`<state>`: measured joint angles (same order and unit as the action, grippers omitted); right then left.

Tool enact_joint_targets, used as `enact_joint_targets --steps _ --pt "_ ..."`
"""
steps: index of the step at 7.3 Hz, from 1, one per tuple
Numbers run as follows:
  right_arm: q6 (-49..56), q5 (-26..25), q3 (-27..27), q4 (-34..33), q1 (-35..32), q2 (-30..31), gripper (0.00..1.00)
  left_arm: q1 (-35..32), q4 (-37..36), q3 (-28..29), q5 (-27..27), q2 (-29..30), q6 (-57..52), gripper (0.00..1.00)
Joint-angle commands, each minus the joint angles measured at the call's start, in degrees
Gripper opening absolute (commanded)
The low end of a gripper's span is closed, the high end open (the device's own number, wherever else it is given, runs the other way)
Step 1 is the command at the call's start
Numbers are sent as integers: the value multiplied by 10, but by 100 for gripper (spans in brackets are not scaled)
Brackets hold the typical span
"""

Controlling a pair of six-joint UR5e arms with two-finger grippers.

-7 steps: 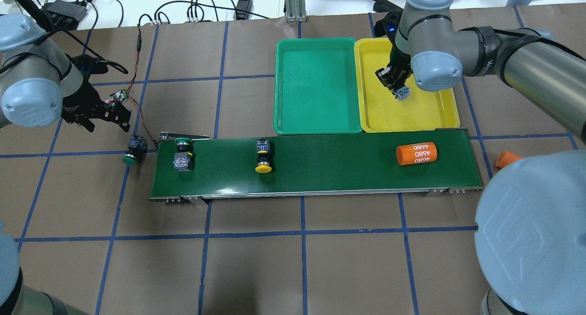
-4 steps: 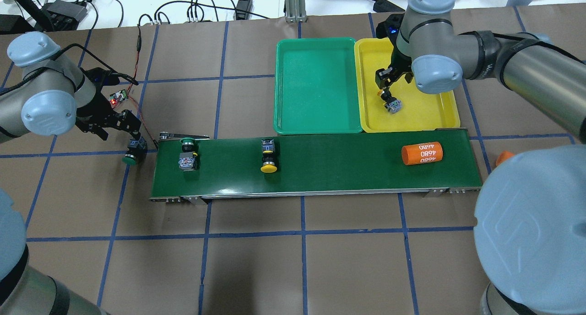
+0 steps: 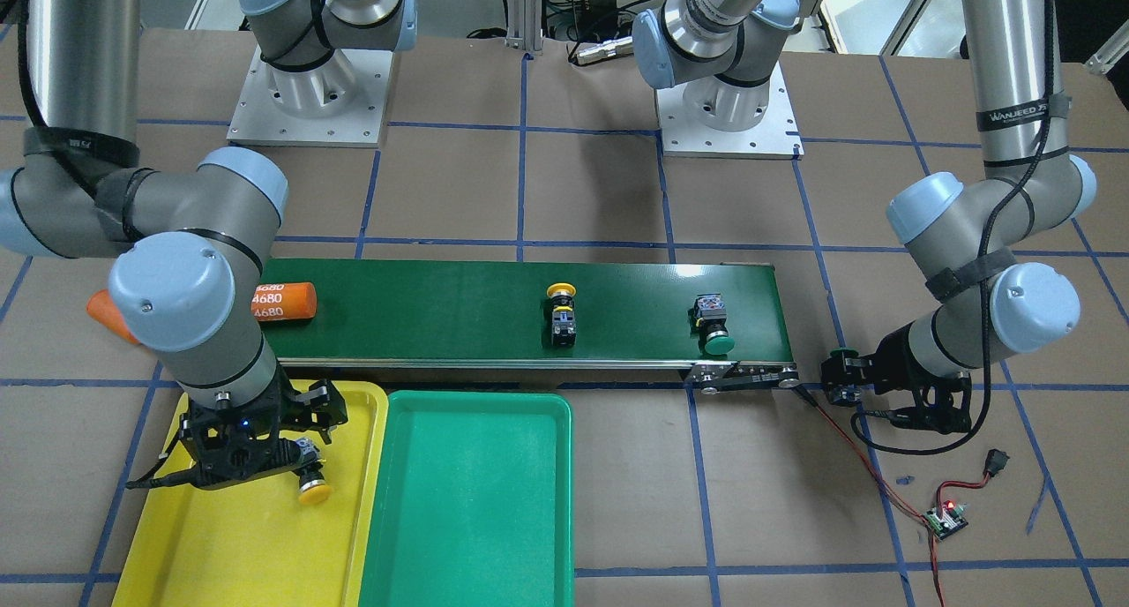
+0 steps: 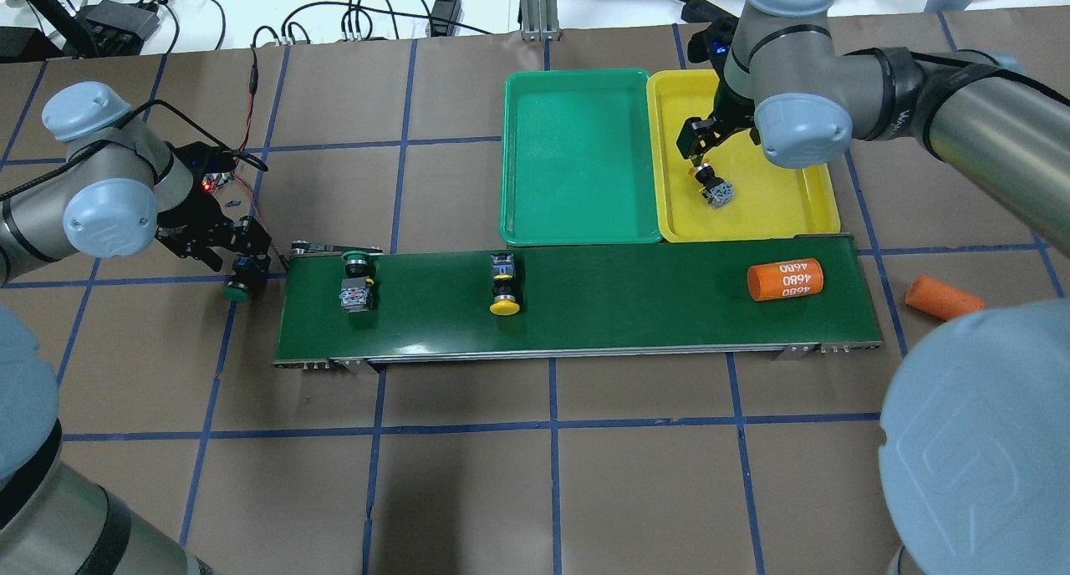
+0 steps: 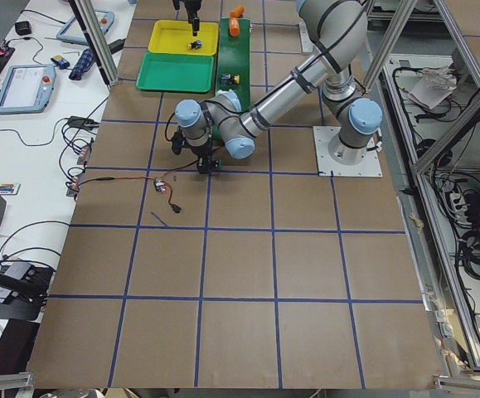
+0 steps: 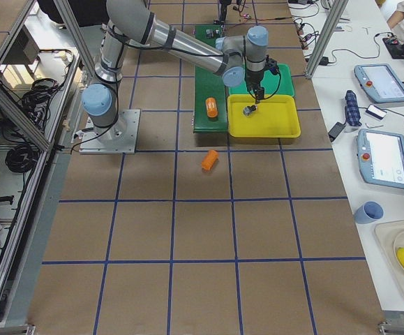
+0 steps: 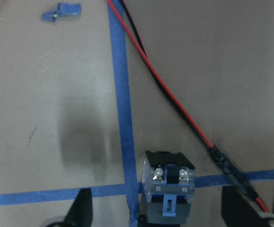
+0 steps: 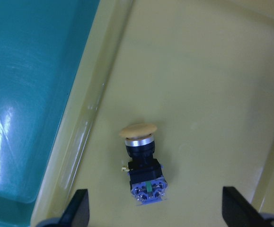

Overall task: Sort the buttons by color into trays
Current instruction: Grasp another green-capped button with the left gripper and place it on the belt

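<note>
Glossy plastic yellow tray (image 8: 207, 71), green tray (image 8: 28, 94); matt brown paper table (image 7: 212, 56).

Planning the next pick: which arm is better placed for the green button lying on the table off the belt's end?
Left. The left end effector, open, straddles that green button; the right end effector is far off, over the yellow tray.

You have bright, even light from above. On the green tray (image 8: 28, 71) you see white glare. The left wrist view is slightly soft, with a faint shadow on the table (image 7: 42, 94).
</note>
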<state>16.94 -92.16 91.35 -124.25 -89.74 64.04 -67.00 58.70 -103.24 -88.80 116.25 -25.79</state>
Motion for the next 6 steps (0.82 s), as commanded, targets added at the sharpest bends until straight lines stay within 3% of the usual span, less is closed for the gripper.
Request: enact_joint_targets --steps 1,6 --pt "-48 1 1 50 -15 36 100 1 4 1 -2 1 -1 0" --pt "-99 1 1 89 -41 69 100 -1 120 16 -1 -97 48 0"
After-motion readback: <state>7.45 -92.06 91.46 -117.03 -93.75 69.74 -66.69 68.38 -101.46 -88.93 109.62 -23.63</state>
